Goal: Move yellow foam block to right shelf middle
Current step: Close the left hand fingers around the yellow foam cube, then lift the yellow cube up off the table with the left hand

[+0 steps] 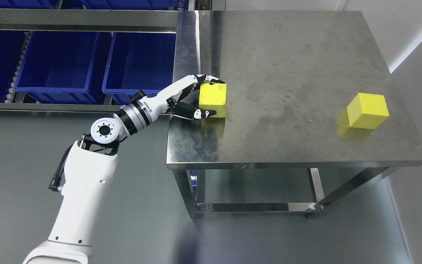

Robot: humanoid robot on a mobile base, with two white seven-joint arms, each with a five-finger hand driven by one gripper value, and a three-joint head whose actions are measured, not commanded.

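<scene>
Left hand [200, 97] pinching yellow foam block [213, 99] sitting at steel counter [288, 139] left edge, second yellow block [367, 110] sitting well apart at right

The left hand [196, 99] sits at the near-left part of the steel bench [288, 146], its fingers wrapped around a yellow foam block [213, 99] that stands on the top. To the right of the hand, the bench surface lies bare and open across its whole middle, giving a clear path. Far to the hand's right, near the bench's right edge, a second yellow block [367, 110] is the only other thing standing on the top. Beyond the hand the bare steel runs on to the far edge. To the hand's left, off the bench, blue bins [60, 62] sit in a steel-railed rack [75, 19], closing that side.
</scene>
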